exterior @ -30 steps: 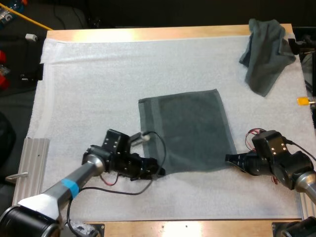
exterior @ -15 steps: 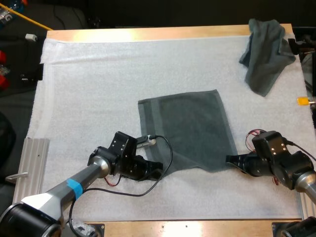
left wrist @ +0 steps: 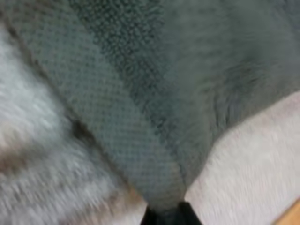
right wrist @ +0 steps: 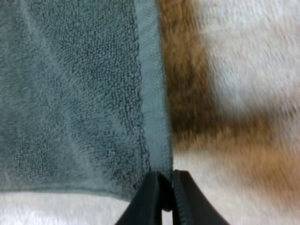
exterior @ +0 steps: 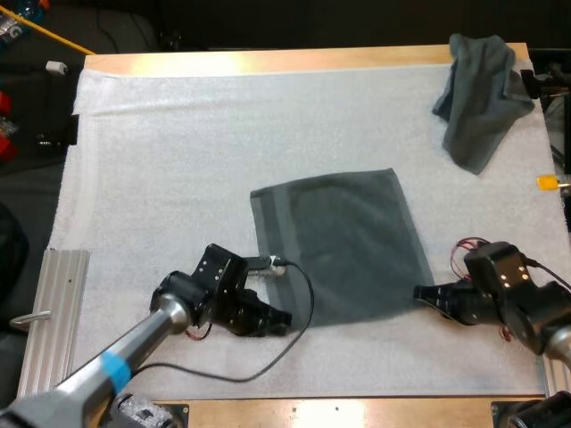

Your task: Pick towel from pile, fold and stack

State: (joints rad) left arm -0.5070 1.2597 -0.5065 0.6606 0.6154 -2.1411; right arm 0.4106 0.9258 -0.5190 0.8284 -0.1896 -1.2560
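I have the towel [exterior: 343,245] lying flat in the middle of the mat [exterior: 178,160], well apart from the crumpled towel [exterior: 482,94] at the far right. My left pincer [exterior: 285,318] is clamped on its near left corner and my right pincer [exterior: 419,292] on its near right corner. I judge the fold is starting. Next, both corners should rise together and travel level to the far edge.

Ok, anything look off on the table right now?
Nothing damaged. The flat towel lies askew to the mat, its near edge slanting between the left gripper and right gripper, each pinching a near corner. The crumpled towel sits at the mat's far right edge.
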